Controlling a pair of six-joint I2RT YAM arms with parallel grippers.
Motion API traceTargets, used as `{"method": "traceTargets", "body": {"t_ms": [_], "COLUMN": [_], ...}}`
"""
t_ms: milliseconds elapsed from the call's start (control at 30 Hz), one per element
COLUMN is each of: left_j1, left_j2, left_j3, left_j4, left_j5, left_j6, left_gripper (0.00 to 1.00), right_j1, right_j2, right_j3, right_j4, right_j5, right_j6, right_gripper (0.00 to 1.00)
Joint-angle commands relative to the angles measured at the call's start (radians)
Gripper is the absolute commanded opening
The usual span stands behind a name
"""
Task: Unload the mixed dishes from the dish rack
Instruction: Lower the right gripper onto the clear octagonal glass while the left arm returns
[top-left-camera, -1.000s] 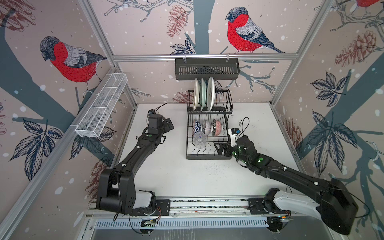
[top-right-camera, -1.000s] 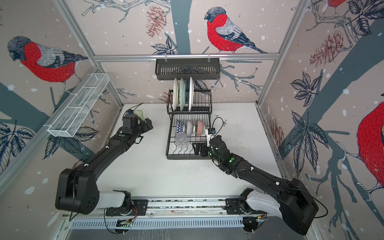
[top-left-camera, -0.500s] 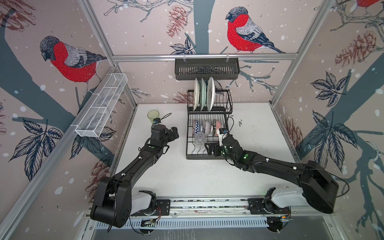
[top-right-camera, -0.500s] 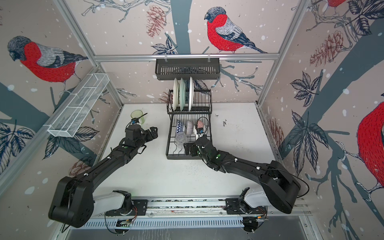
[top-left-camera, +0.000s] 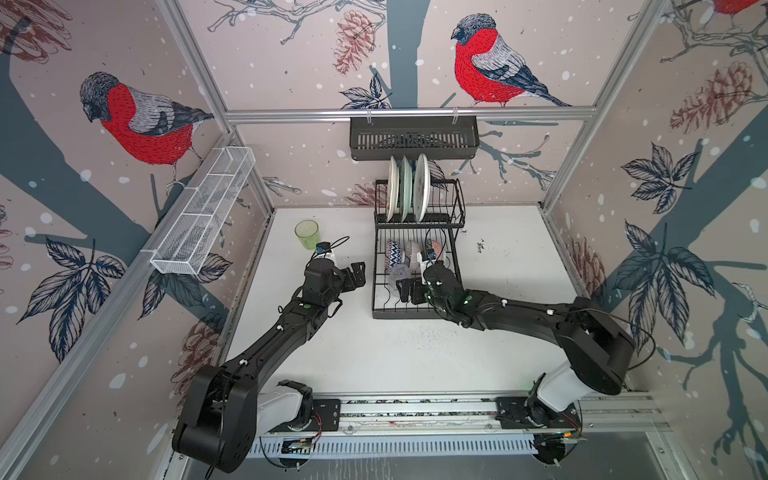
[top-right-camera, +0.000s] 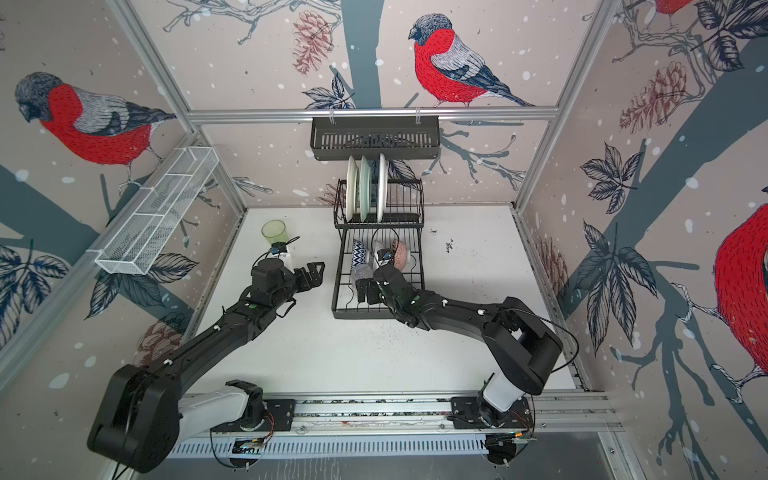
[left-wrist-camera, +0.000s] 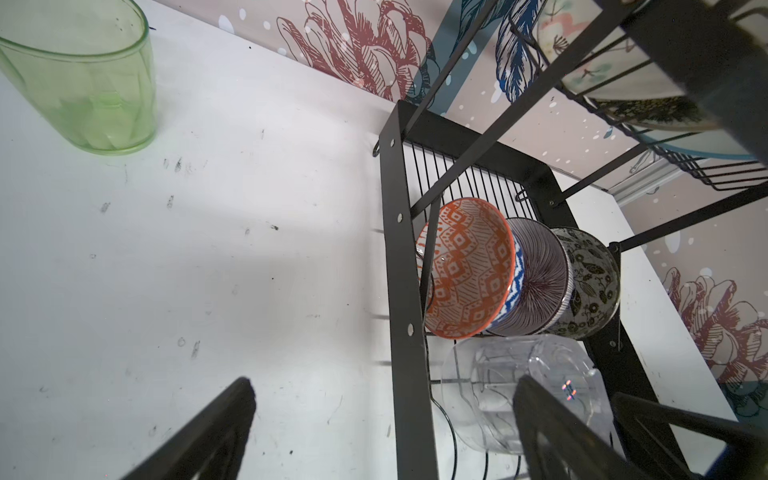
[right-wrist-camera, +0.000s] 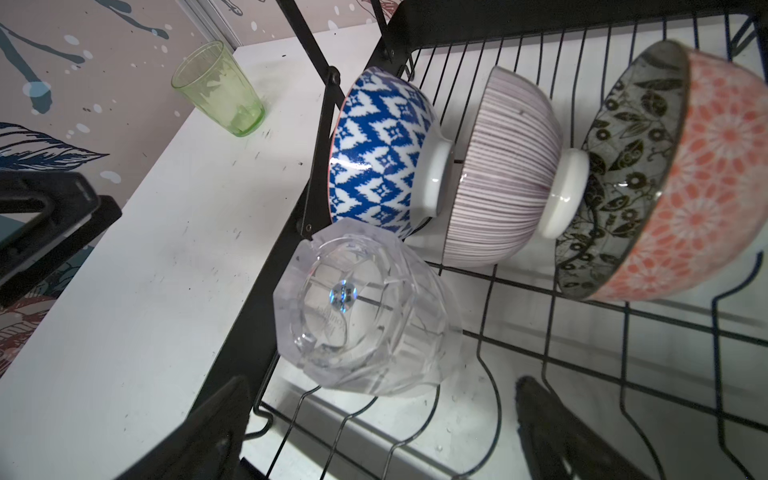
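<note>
Dish rack (top-left-camera: 409, 315), black wire w/ 2 tiers, is sitting mid-table at the back. Top slots are holding a white plate (top-left-camera: 391, 189), mint plate (top-left-camera: 404, 189) and patterned plate (top-left-camera: 421, 187) on edge. On the lower grid a blue-white bowl (right-wrist-camera: 382, 153), striped bowl (right-wrist-camera: 507, 170) and coral bowl (right-wrist-camera: 681, 174) w/ black-leaf inside are leaning in a row. Beside them the faceted clear tumbler (right-wrist-camera: 361, 307) is lying tipped. Green tumbler (top-left-camera: 307, 234) is standing upright on the table, left of the rack. R gripper (top-left-camera: 405, 291) is hovering wide open just beside the clear tumbler, gripping nothing. L gripper (top-left-camera: 355, 276) is hovering open and empty near the rack's left side.
</note>
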Motion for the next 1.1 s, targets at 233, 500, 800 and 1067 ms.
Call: {"method": "traceTargets", "body": {"t_ms": [233,500,800,1067], "left_j1": [-0.010,-0.013,-0.016,-0.019], "left_j2": [-0.022,-0.007,0.002,0.007], "left_j3": [-0.005,-0.003,0.000,-0.001], "left_j4": [0.057,0.058,0.061,0.064], "left_j5": [0.037,0.044,0.063,0.072], "left_j6": [0.002,0.000,-0.009,-0.009], "left_gripper": [0.97,0.97,0.97,0.97], "right_j1": [0.004,0.016,0.028,0.027], "right_j2": [0.111,0.172,0.222,0.253], "right_j3": [0.095,0.146,0.183,0.215], "right_j4": [0.020,-0.010,-0.026,-0.029], "right_j5": [0.056,0.125,0.170,0.191], "right_j6": [-0.037,-0.044,-0.029,-0.024], "right_gripper": [0.99,0.97,0.94,0.92]}}
